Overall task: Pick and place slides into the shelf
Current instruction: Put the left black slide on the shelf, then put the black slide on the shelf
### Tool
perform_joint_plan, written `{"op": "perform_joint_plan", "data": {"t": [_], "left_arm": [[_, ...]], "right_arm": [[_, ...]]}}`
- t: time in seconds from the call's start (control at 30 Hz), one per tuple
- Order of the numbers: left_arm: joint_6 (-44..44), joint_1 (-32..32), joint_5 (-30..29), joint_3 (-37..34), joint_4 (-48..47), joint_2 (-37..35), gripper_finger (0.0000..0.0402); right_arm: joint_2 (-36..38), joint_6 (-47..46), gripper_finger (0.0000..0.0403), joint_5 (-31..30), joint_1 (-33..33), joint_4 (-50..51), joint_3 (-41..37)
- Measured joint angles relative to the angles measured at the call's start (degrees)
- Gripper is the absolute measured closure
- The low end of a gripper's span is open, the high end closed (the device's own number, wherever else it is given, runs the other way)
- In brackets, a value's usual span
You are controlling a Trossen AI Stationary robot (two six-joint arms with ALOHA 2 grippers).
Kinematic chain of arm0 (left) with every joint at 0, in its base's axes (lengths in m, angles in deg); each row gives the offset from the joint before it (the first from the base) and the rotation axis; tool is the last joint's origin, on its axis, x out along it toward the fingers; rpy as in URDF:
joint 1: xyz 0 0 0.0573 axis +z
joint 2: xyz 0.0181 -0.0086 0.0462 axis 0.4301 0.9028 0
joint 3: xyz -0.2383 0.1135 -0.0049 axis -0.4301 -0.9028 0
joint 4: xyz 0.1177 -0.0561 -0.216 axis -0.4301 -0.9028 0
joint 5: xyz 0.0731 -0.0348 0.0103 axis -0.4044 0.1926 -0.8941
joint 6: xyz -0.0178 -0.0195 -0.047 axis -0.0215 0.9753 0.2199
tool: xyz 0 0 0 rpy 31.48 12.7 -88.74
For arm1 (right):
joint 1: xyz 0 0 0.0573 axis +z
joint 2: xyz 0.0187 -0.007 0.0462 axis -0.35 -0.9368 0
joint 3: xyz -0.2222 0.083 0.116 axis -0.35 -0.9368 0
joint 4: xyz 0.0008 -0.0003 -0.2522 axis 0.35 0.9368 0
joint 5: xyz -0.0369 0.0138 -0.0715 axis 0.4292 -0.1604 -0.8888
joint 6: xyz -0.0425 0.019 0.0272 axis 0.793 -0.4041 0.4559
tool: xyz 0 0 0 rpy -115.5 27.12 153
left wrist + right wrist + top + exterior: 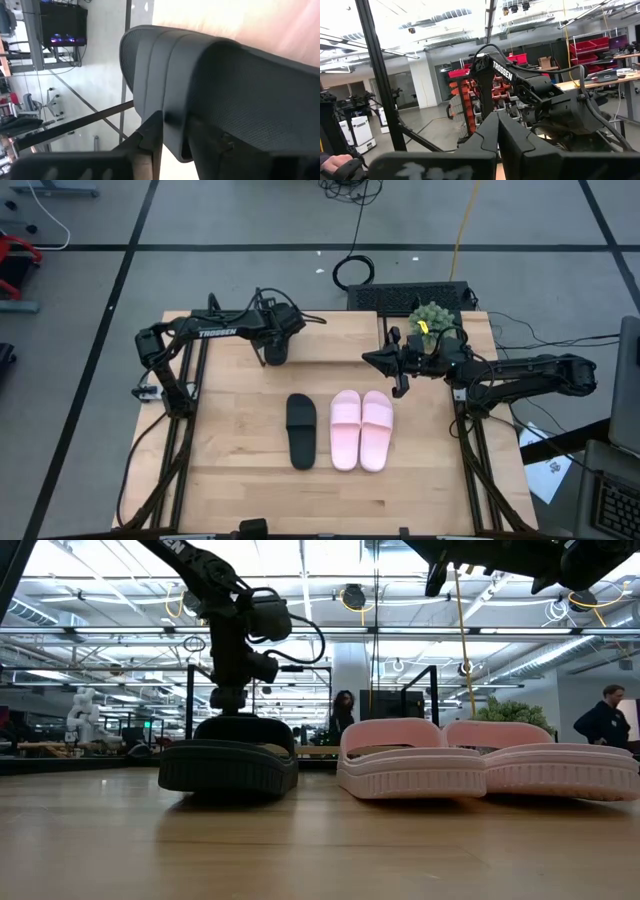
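A matte black slide and the pale pink pair lie sole-down mid-table, side by side. The second black slide is in my left gripper at the table's far side, over the shelf's light board. In the low view this gripper points down behind the near black slide, which hides the held one. My right gripper is shut on nothing, raised above the table to the right of the shelf. Its shut fingers face the left arm. My left gripper is shut on the second black slide, pinching one edge of it between its two fingers. The fingers come from above, pointing down. The slide lies crosswise to them. Whether the slide touches the board cannot be seen.
A small green plant stands at the table's far right corner, beside the right arm. A dark mat lies beyond the far edge. Thin black shelf bars show by the held slide. People are in the room behind.
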Motion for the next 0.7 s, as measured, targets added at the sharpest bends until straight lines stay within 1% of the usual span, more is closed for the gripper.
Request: {"op": "perform_joint_plan", "data": {"t": [0.2, 0.4, 0.6, 0.7], "left_arm": [[0.04, -0.22, -0.08, 0.0, 0.05, 0.0, 0.0279], [0.02, -1.83, -4.0, 0.0, 0.08, -0.24, 0.0248], [0.22, -4.39, -4.09, 0.0, 0.08, -3.28, 0.0223], [2.4, -5.93, -4.08, 0.0, 0.1, -5.91, 0.0217]], "right_arm": [[0.0, 0.02, 0.0403, 0.02, 0.0, 0.0, 0.0], [0.0, 0.01, 0.0403, 0.0, 0.0, 0.0, 0.0], [0.0, 0.02, 0.0403, 0.01, 0.0, 0.04, 0.0], [0.0, 0.02, 0.0403, 0.01, 0.0, 0.19, 0.0]]}}
